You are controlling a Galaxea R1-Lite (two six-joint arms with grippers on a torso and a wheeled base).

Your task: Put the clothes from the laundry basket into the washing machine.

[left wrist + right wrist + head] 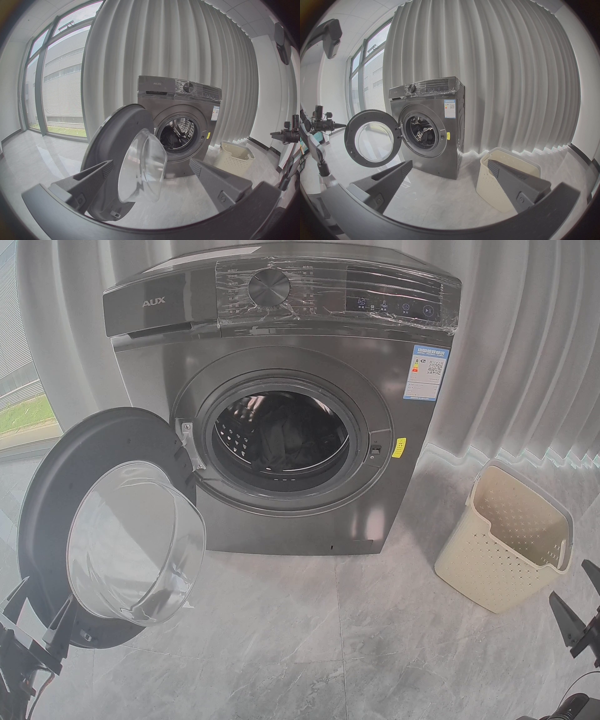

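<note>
While clothes (281, 437) lie distant, left end effector (151, 162) gapes.

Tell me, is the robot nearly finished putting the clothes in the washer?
Nearly, it seems. Done: dark clothes lie inside the washing machine, and the basket shows no clothes in the part that can be seen. In hand: nothing; the left gripper and right gripper are both open and empty. Left: probably only the open door, which might need shutting.
</note>
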